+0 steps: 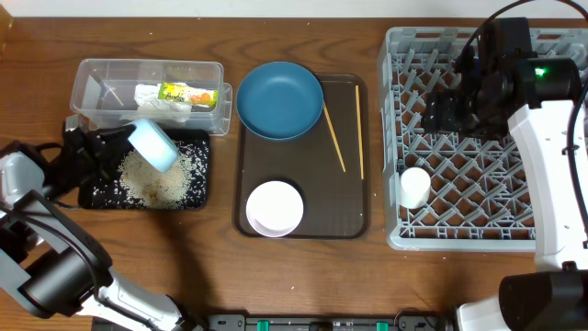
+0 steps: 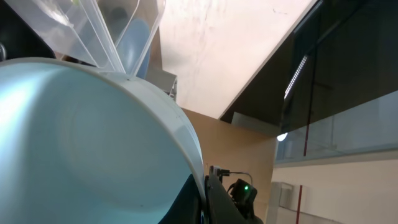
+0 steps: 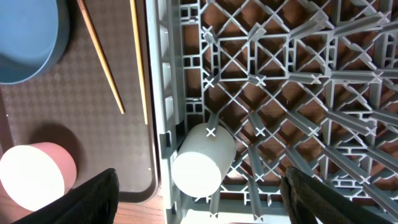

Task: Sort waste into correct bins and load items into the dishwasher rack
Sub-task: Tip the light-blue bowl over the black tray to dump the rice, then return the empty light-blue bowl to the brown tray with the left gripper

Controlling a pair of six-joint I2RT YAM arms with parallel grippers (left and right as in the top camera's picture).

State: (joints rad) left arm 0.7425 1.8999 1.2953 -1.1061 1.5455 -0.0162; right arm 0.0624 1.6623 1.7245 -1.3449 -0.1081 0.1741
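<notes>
Dishwasher rack [image 1: 469, 193], right side of the counter: rigid lattice. The right end effector [image 3: 208, 202] hangs over it, fingers spread wide, empty. Large dark blue bowl [image 1: 280, 99] and white bowl [image 1: 274, 207]: stiff, smooth, probably slippery, so best pinched at the rim. Small light blue bowl [image 1: 153, 144]: light, clamped at its rim by the left end effector [image 1: 122, 145] and tipped over the black tray [image 1: 206, 170] (the gripping fingers are visible at the bottom of the wrist view). Small white cup [image 1: 414, 187]: lies tilted in the rack. Chopsticks [image 1: 335, 138]: thin, likely to roll.
</notes>
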